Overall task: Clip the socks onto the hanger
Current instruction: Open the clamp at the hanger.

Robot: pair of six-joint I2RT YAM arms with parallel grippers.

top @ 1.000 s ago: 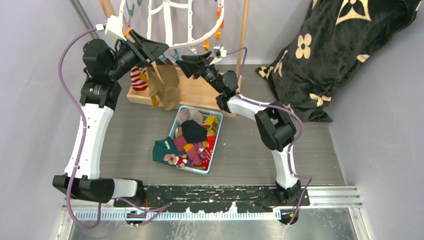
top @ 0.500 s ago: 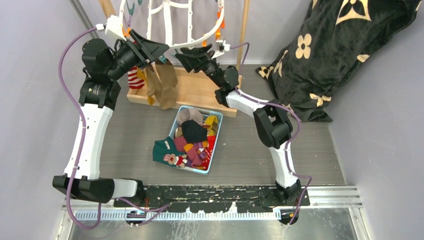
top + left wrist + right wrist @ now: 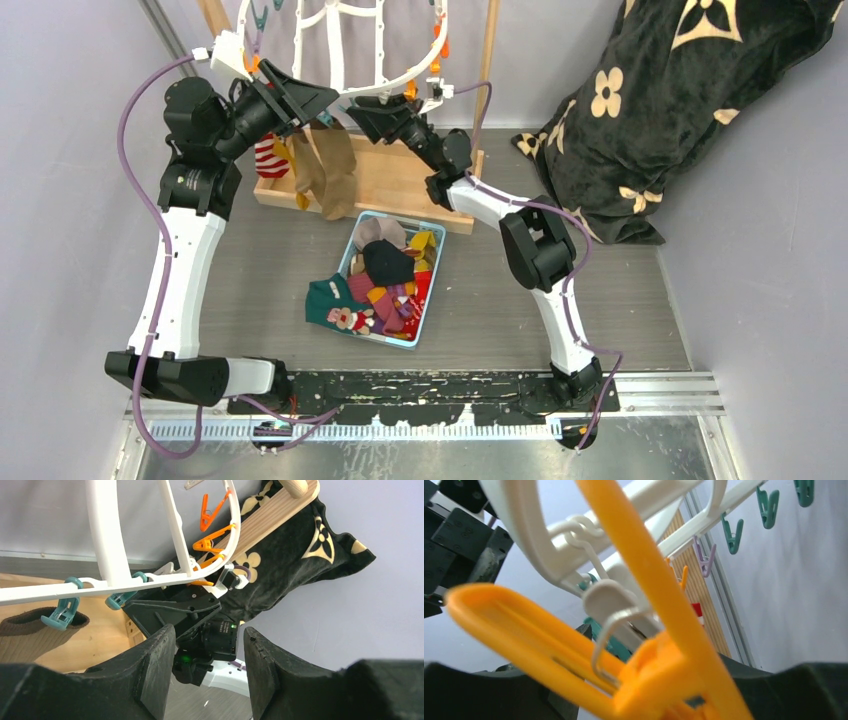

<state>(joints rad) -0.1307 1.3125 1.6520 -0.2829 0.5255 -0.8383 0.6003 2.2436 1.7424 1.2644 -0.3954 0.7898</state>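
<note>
I have both arms raised to the near rim of the hanger (image 3: 107,540), which hangs over the wooden base (image 3: 400,185) at the far side of the counter (image 3: 250,260). The left gripper (image 3: 305,100) has its fingers (image 3: 155,670) partly open with nothing between them, just below a teal clip (image 3: 62,612). The right gripper (image 3: 372,108) faces it under the rim, and an orange clip (image 3: 649,650) hangs close in front of its camera. A tan-brown sock (image 3: 330,170) and a red-white striped sock (image 3: 268,155) hang from the rim. The other socks (image 3: 385,265) lie heaped in the blue basket (image 3: 432,292), one spilling over its left side.
</note>
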